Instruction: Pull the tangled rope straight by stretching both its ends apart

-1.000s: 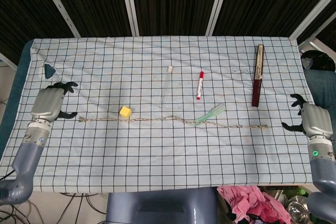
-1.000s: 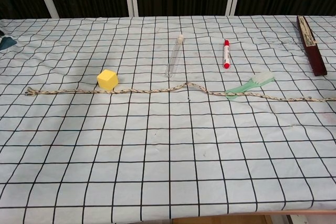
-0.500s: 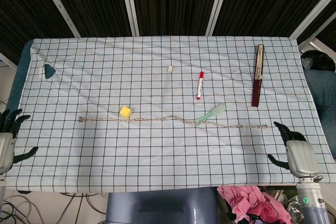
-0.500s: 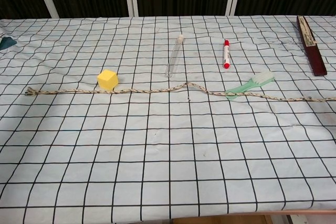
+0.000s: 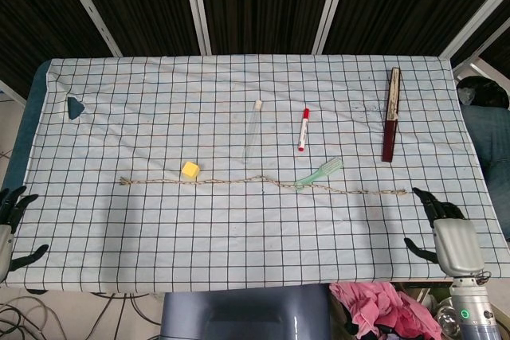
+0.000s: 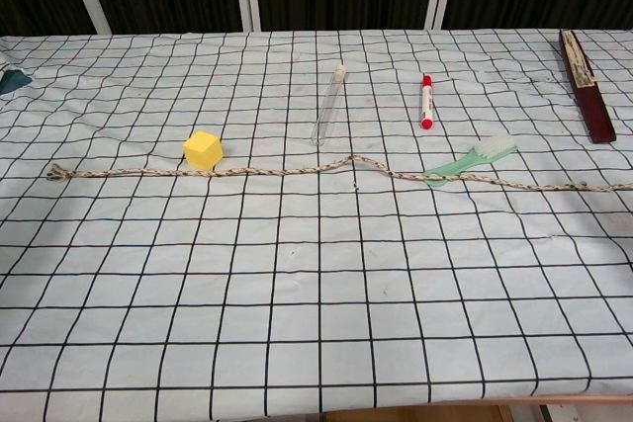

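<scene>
Start at the far left. Your left hand (image 5: 12,228) sits just off the near left corner of the table (image 5: 239,268), by the edge. Its fingers are spread apart and it holds nothing. Only part of it shows in the head view, and the chest view does not show it at all.

Now look at the rope (image 5: 263,183). It lies across the middle of the checked cloth in one long line, left to right. Its left end (image 6: 54,173) rests free on the cloth, well apart from your left hand. A little yellow cube (image 6: 202,149) sits just beside the rope, maybe touching it. Past the middle the rope has one small bump (image 6: 356,161). Then it passes the handle end of a green toothbrush (image 6: 475,159); whether it goes over or under is hard to tell. The rope's right end (image 5: 398,192) stops near your right hand (image 5: 450,232), but they do not touch. That hand is open too, fingers apart, and empty.

So the job looks almost done, or done. There is no tangle and no knot. All that is left is that small bump. If you want it perfectly straight, you would need to take both ends and pull a bit more.
</scene>
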